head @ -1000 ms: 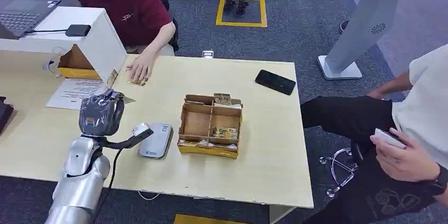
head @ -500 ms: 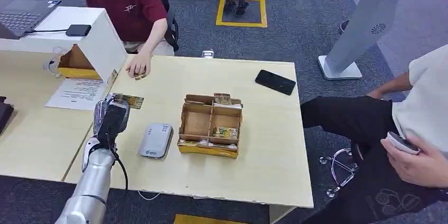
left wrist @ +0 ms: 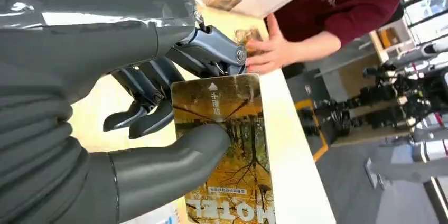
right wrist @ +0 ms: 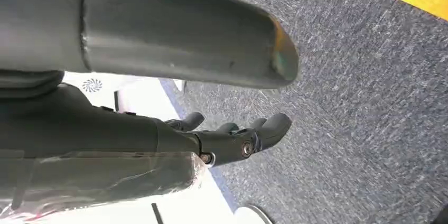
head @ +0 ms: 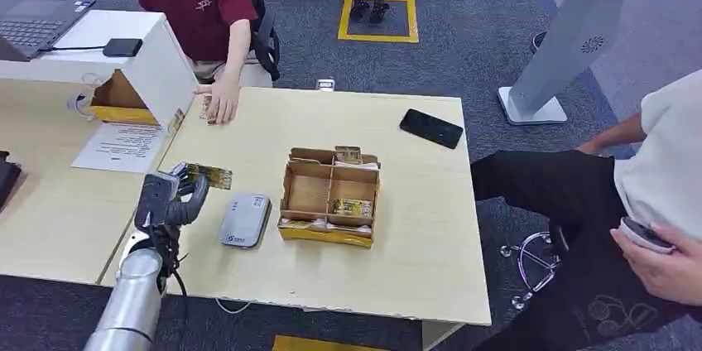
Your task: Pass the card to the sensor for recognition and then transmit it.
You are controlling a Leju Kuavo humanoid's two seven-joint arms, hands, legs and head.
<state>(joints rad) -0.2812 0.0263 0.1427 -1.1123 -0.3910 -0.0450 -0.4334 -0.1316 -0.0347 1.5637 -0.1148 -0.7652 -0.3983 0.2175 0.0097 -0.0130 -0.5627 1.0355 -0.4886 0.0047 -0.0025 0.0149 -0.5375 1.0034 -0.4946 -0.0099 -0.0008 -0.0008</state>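
Note:
My left hand (head: pixel 165 198) pinches a hotel card (head: pixel 209 175) printed with yellow autumn trees, held flat a little above the light wooden table (head: pixel 414 268). The card juts out past the fingers, just beyond and left of the grey-white sensor (head: pixel 240 220), which lies flat beside the box. In the left wrist view the thumb (left wrist: pixel 174 155) presses on the card (left wrist: pixel 232 145) and the dark fingers of the left hand (left wrist: pixel 132 76) curl behind it. My right hand (right wrist: pixel 232 139) hangs over grey carpet, fingers loosely spread, holding nothing.
A cardboard box (head: pixel 329 198) with compartments of cards stands right of the sensor. A black phone (head: pixel 430 128) lies far right. A person in red rests a hand (head: pixel 219 107) on cards at the far edge beside a white stand (head: pixel 157 61). Another person (head: pixel 654 202) sits right.
My left hand has lowered and turned, carrying the card with it. The person's hand has stayed near the table's far edge.

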